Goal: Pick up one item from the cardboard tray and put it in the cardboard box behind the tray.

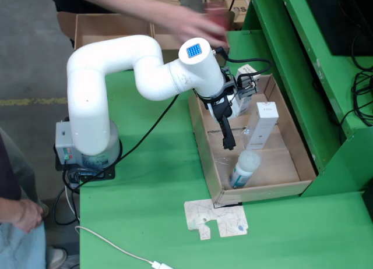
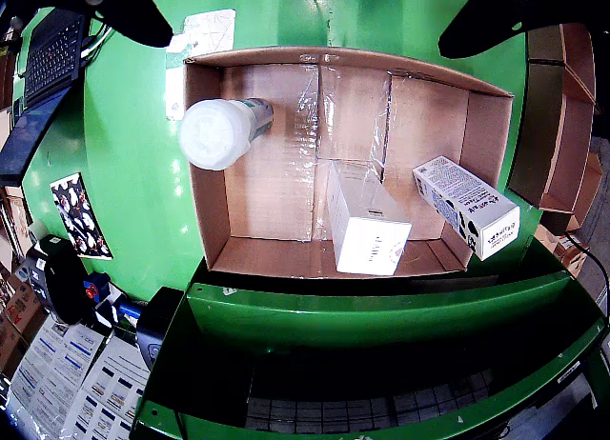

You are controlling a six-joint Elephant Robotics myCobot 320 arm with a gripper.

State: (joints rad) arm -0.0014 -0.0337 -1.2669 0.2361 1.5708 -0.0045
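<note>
While above the cardboard tray (image 2: 214, 230), end effector (image 2: 305, 11) spread apart, empty, bottle (image 2: 219, 132) below.

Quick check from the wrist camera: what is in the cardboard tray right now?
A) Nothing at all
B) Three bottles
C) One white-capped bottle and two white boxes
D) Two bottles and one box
C: the wrist view shows the cardboard tray holding one white-capped bottle near a corner and two white boxes, one mid-tray and one leaning at the far wall.
</note>
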